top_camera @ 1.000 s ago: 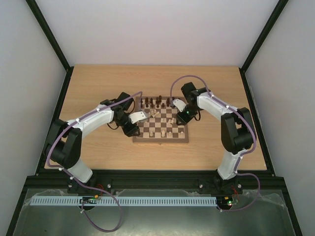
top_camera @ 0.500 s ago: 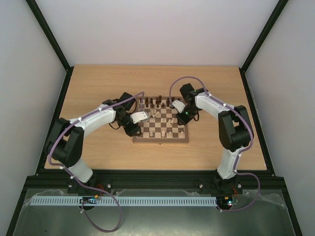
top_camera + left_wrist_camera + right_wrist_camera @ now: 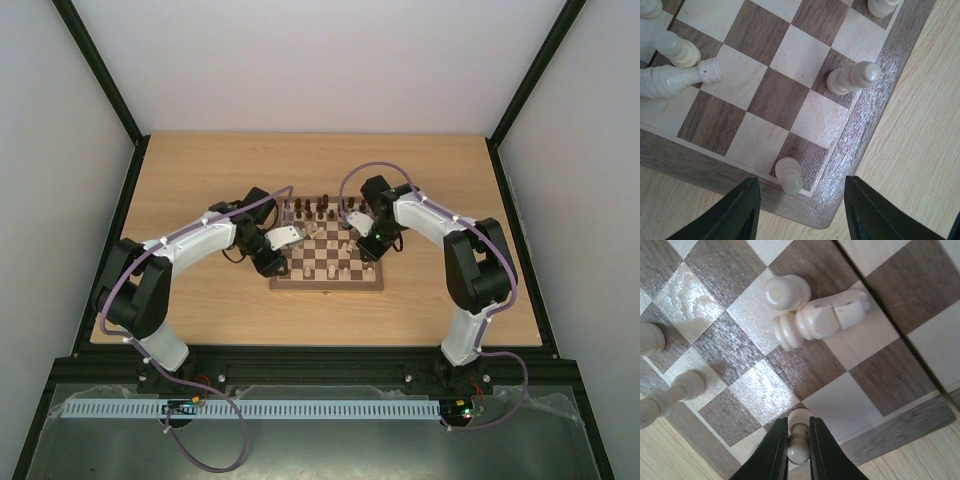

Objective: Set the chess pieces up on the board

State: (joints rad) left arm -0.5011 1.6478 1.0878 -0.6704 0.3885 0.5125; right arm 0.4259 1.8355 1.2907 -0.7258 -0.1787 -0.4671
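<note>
The board [image 3: 330, 283] lies mid-table between both arms. Dark chess pieces [image 3: 318, 210] line its far row, and cream ones are scattered over the middle. My right gripper [image 3: 799, 422] is shut on a small cream pawn [image 3: 799, 454] over a dark square close to the board's edge. Just beyond it a cream knight [image 3: 826, 315] lies against another pawn [image 3: 785, 292]. My left gripper [image 3: 801, 181] hangs open over a board corner [image 3: 840, 200], straddling a cream pawn [image 3: 789, 175] without touching it. A fallen cream piece [image 3: 675, 80] lies further in.
Bare tabletop [image 3: 200, 170] surrounds the board on all sides. Black frame posts [image 3: 110, 90] rise at the table's back corners. More upright cream pieces [image 3: 852, 78] stand near the border under the left gripper, and others [image 3: 670, 395] at the edge left of the right gripper.
My right gripper has closed on the cream pawn, and that arm has shifted a little to the left over the board. The left arm has barely moved.
</note>
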